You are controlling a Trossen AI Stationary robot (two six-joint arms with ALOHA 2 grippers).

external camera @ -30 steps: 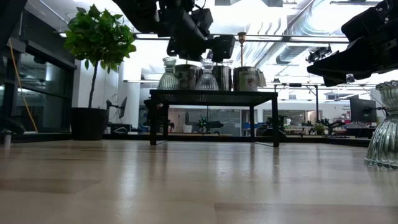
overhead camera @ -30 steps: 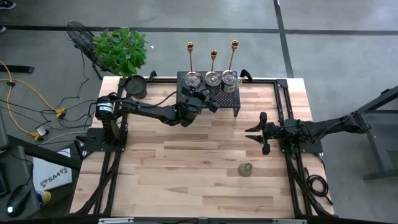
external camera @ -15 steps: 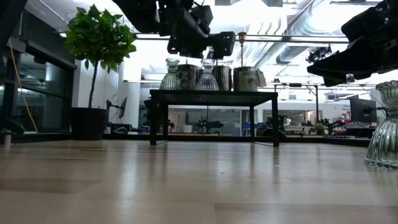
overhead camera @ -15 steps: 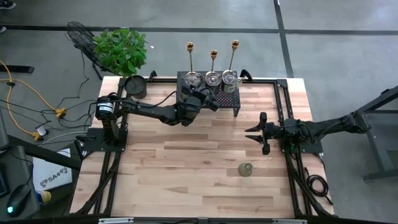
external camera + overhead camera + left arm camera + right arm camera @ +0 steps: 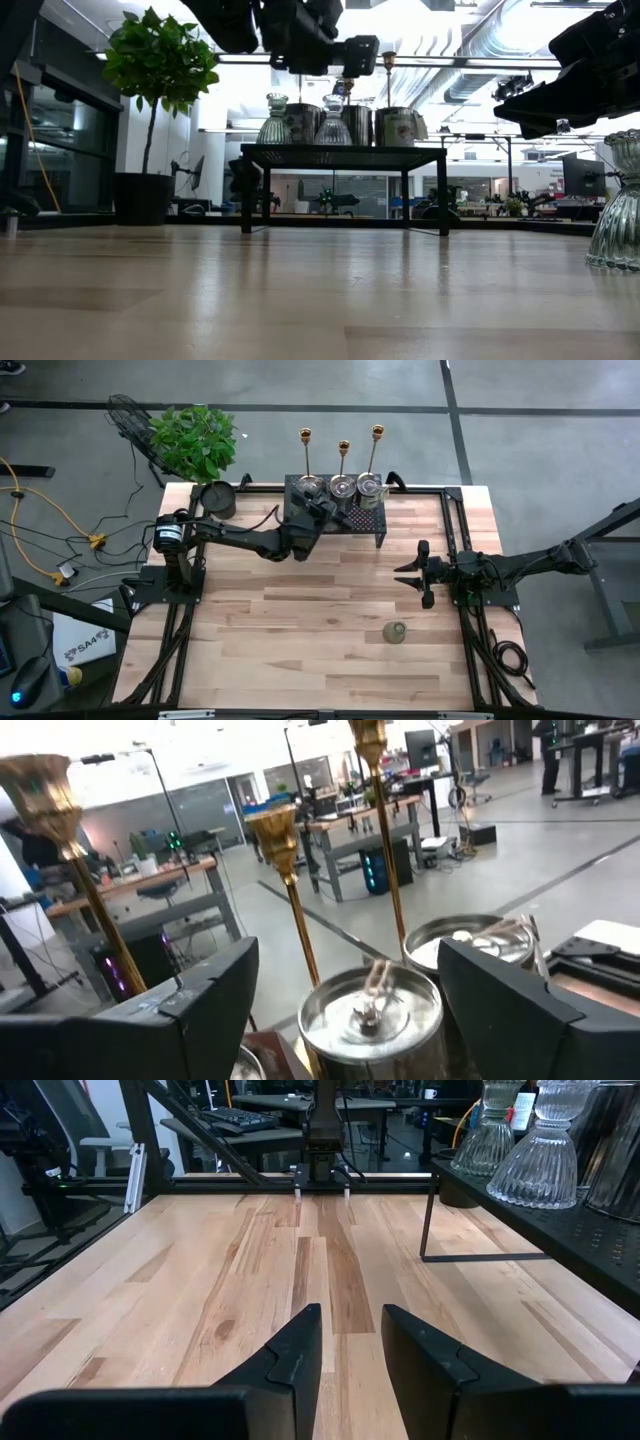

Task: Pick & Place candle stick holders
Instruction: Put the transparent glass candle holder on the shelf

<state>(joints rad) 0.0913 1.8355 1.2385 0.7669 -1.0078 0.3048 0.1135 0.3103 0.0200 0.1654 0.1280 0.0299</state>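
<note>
Three gold candlesticks [image 5: 344,448] stand in a row at the far edge of the black mesh rack [image 5: 340,515]; they also show in the left wrist view [image 5: 285,880]. Several squat silver and glass cups [image 5: 342,486] sit on the rack top. My left gripper [image 5: 322,508] hovers open and empty above the rack, its fingers either side of a silver cup [image 5: 370,1015] without touching it. One greenish glass cup [image 5: 395,632] stands on the table near the right. My right gripper [image 5: 422,573] is open and empty at the table's right.
A round black pot [image 5: 217,498] stands at the table's far left corner, with a leafy plant [image 5: 193,440] beyond it. In the low view the rack [image 5: 345,153] stands on thin legs with bare tabletop [image 5: 300,290] in front of it.
My left gripper has risen and gone a little toward the table's far edge, over the rack's cups. Its fingers stay open. The right arm has kept still.
</note>
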